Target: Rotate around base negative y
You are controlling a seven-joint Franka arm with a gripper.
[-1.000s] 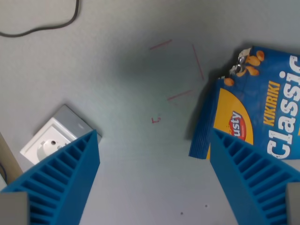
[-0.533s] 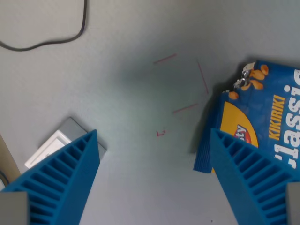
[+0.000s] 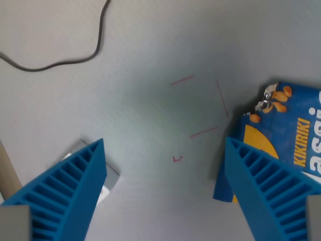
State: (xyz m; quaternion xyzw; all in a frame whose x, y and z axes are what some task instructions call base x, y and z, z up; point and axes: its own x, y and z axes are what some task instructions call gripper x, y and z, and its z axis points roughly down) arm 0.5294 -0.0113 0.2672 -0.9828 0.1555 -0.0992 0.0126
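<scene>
While the jaws stand spread wide with nothing between them, the gripper hangs over a bare grey desk marked with thin red lines. At the wrist view's right a blue snack bag (its torn top corner showing silver foil) lies flat, partly hidden behind one ribbed blue finger. A white socket box peeks from behind the other finger, and a dark cable curves across the upper left.
</scene>
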